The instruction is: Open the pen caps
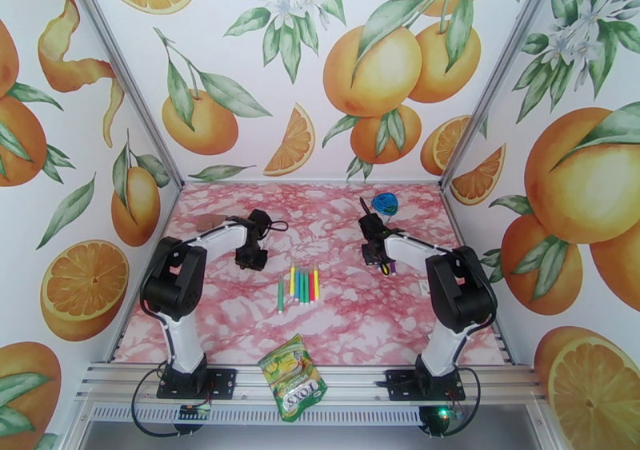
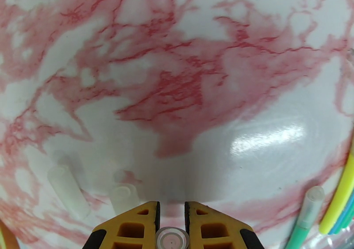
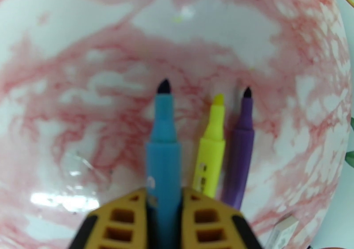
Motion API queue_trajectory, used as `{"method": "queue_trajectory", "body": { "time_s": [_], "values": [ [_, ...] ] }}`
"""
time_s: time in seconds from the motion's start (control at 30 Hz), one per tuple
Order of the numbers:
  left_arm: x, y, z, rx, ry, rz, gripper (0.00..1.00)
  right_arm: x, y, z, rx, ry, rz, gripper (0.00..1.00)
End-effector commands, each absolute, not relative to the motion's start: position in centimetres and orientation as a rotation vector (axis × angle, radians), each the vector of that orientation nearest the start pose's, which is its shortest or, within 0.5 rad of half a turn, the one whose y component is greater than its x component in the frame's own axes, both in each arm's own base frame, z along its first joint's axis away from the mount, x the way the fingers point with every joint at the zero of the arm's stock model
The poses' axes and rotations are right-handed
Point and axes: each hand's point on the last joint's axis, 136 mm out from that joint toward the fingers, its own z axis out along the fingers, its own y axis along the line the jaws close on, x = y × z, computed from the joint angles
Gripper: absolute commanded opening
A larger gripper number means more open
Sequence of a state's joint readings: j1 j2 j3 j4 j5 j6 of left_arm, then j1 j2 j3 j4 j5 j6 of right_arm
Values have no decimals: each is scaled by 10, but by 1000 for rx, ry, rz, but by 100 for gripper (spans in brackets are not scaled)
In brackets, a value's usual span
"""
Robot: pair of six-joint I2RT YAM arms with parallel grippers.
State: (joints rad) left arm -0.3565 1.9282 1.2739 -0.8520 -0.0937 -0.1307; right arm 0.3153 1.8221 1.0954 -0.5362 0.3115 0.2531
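Right gripper (image 3: 163, 192) is pinching the blue pen (image 3: 163, 152) by its barrel. The jaws are pressing in on both sides, and the dark felt tip is pointing away, bare, just over the table (image 3: 66, 113). Across from it, the left gripper (image 2: 171, 204) is showing its jaws nearly together. What looks like a clear cap (image 2: 171, 239) is sitting end-on between them, far back. I'm reading that as a pinch, though it's hard to be sure. So I'm judging this as the setting-down step: pen in one, cap in the other, the two grippers well apart in the overhead view.

To do it well, the right arm should be going low before letting go, so the pen isn't rolling. The spot is obvious: the yellow pen (image 3: 213, 130) and purple pen (image 3: 240, 152) are lying uncapped just to the right of the held one. The cap belongs with the two loose caps (image 2: 65, 187) lying just left of the left fingers.

The remaining work is lying between the arms, in the row of pens (image 1: 302, 285) mid-table. The teal pen (image 2: 301, 227), its clear end piece on, is lying near the left gripper's right side.
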Motion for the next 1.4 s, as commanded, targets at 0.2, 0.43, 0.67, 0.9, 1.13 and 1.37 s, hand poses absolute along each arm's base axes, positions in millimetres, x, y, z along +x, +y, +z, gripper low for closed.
{"method": "queue_trajectory", "body": {
  "time_s": [0.2,0.43,0.67,0.9,1.13,1.37],
  "values": [
    [346,-104,7,339,3041,205,1,381,52,25,17,2759,-410,10],
    [347,-100,4,331,3045,239,6,381,49,22,31,2769,-444,13],
    [348,-93,4,329,3046,303,8,381,48,22,39,2770,-457,17],
    [347,-88,6,317,3042,339,12,380,46,21,43,2774,-468,22],
    [347,-86,7,301,3040,353,18,379,47,21,43,2775,-466,25],
    [348,-84,9,297,3034,364,22,378,47,22,49,2775,-462,27]
  ]
}}
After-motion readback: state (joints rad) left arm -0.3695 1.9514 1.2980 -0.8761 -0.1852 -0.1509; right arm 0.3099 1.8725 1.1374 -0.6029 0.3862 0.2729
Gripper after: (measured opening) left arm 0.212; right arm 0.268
